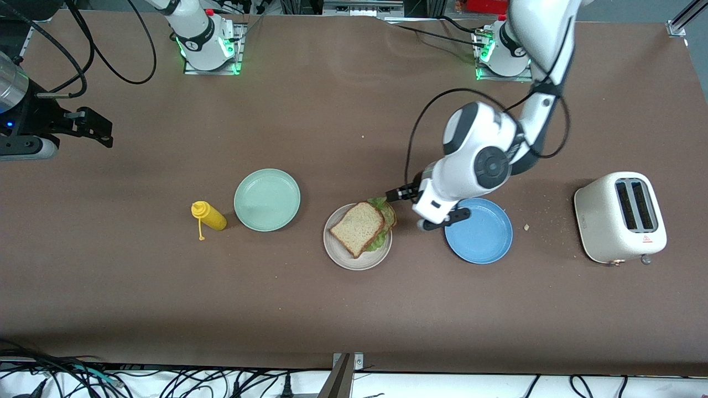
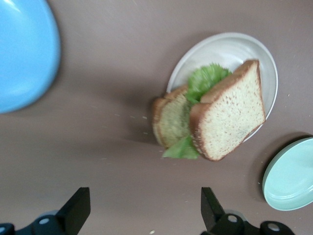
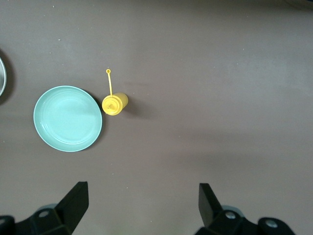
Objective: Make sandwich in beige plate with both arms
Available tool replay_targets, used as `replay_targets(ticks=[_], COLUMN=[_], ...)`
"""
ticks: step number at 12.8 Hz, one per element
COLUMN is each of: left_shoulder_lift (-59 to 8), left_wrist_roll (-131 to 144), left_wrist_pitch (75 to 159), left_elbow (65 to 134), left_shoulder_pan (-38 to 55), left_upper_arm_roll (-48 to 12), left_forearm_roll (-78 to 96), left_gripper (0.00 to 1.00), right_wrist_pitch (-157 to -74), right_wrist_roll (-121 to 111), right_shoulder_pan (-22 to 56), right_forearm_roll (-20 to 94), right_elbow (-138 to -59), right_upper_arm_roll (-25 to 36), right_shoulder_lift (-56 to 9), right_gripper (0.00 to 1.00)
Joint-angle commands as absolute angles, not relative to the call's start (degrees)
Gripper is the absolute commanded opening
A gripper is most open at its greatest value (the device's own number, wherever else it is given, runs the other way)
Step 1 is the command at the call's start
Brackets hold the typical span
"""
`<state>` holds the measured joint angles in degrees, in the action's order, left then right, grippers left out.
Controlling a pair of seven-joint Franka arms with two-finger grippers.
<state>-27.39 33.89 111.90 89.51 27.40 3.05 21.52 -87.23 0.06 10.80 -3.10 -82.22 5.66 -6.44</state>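
Beige plate (image 1: 338, 255), nearest item: holds the sandwich (image 1: 362, 226), top slice askew, lettuce (image 2: 205, 81) poking out toward left gripper (image 1: 399, 194).

Left gripper: just beside sandwich, fingers wide, empty.

Right gripper (image 3: 139, 208): parked high over table nr mint plate (image 3: 68, 118) & mustard bottle (image 3: 115, 103), wide open, waiting.

Handling: prob. light, soft, squashy; stack slides easily. Nudge or pinch by crust edges, gently.

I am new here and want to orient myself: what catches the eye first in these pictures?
The sandwich on the beige plate, mid-table, its top slice askew. The left gripper, open, hangs just beside it, next to the blue plate. A white toaster stands at the left arm's end.
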Motion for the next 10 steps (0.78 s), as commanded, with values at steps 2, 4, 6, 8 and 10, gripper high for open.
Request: replay_targets(ticks=[2,4,6,8,10], left_shoulder_lift=[-16.3,-12.8,-11.3,-10.3,-9.7], left_wrist_roll=[32.8,32.1,25.6,18.1,11.1], left_wrist_pitch=[101.8,98.8,98.2,97.9,95.4], left_elbow=[91.0,91.0,90.9,90.4,90.4], left_shoulder_pan=[20.7,18.9,16.3,12.1,9.2], left_upper_arm_roll=[2.6,2.6,2.7,2.6,2.6], left_forearm_roll=[10.5,1.9,-1.2,-0.6,-0.5], left_gripper=[0.99,0.99,0.99,0.99,0.99], right_wrist_pitch=[-86.0,-86.0,-86.5,-86.7,-87.2], right_wrist_roll=[0.1,-0.1,-0.1,0.3,0.4], right_shoulder_pan=[11.2,11.0,11.0,11.2,11.1], right_forearm_roll=[-2.7,-2.5,-3.0,-3.8,-3.7], right_elbow=[-80.7,-80.7,-80.6,-80.6,-80.3], right_upper_arm_roll=[5.6,5.9,6.0,5.9,5.9], right_shoulder_lift=[-7.0,-7.0,-7.1,-7.0,-7.0], right_gripper=[1.00,1.00,1.00,1.00,1.00])
